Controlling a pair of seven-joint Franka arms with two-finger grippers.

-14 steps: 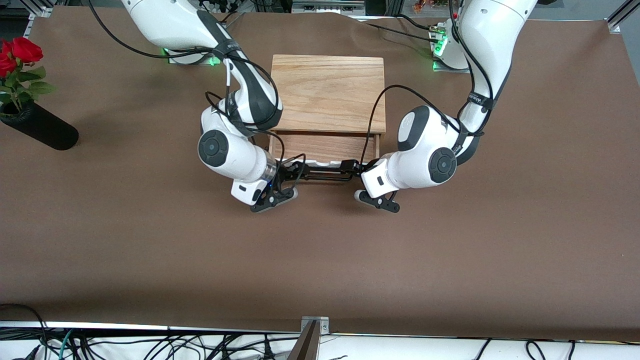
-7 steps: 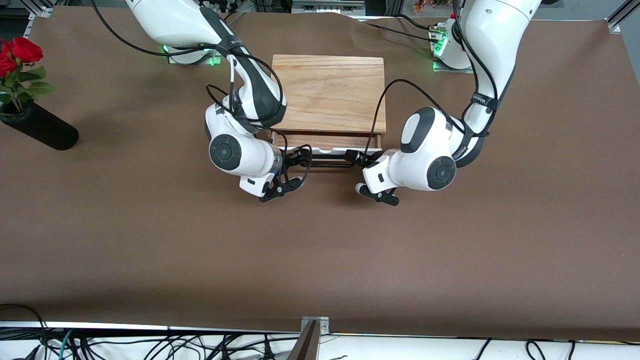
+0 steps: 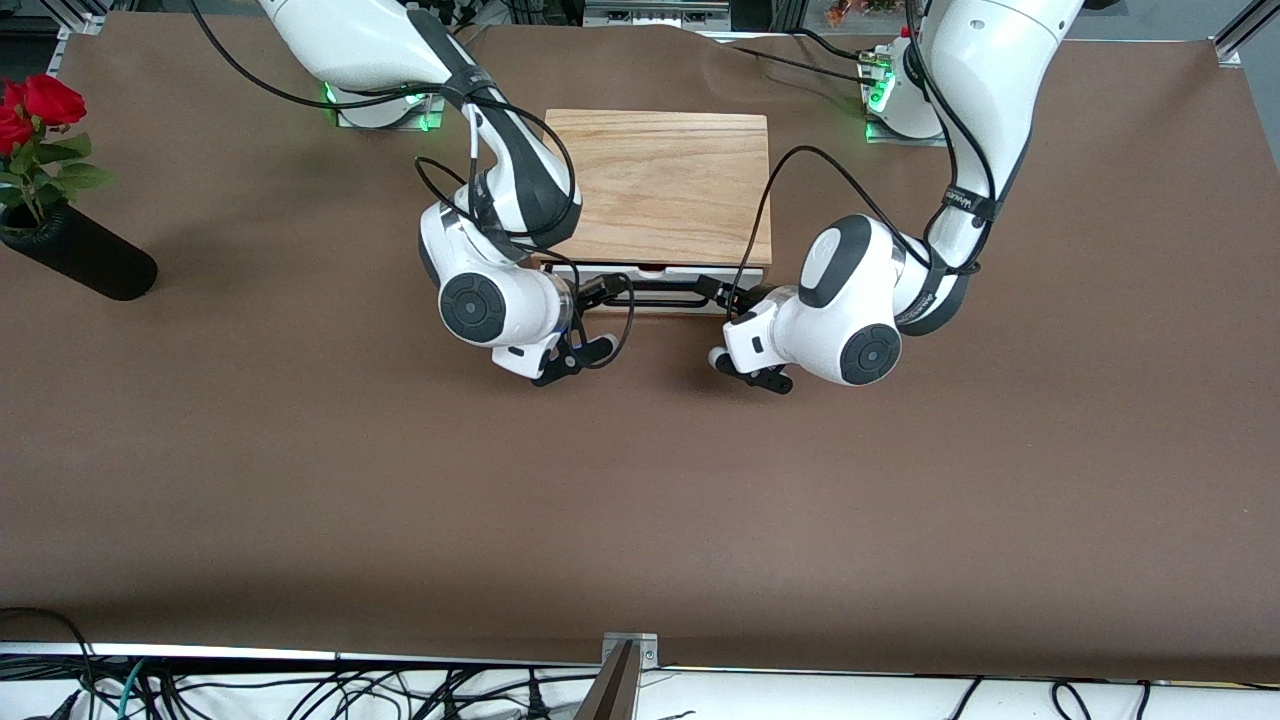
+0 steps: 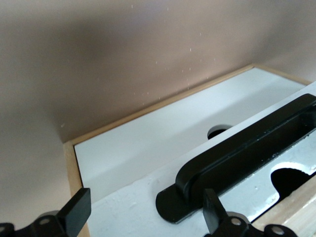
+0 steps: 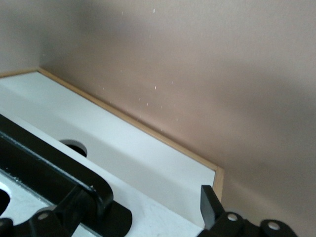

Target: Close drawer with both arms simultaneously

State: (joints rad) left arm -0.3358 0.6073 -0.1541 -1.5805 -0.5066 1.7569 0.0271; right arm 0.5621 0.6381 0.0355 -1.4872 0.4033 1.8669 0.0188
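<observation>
The light oak box [image 3: 660,185] stands between the two arms. The drawer's white front panel [image 3: 660,300] lies at the box's front edge, and none of its wood bottom shows. The black wire handle [image 3: 660,290] runs across the panel. My right gripper [image 3: 598,292] is open at the handle's end toward the right arm. My left gripper [image 3: 722,295] is open at the other end. In the left wrist view the gripper [image 4: 145,213] spans the panel [image 4: 128,202] beside the handle's foot [image 4: 237,153]. In the right wrist view the gripper [image 5: 143,210] spans the panel [image 5: 158,217] beside the handle [image 5: 44,168].
A black vase [image 3: 85,262] of red roses [image 3: 35,105] lies at the right arm's end of the table. Black cables loop from both wrists over the box's front corners. Brown table [image 3: 640,500] stretches toward the front camera.
Both grippers moved toward the box together and pushed the front panel in. The drawer's wood bottom, visible a second ago, is now hidden in the box.
</observation>
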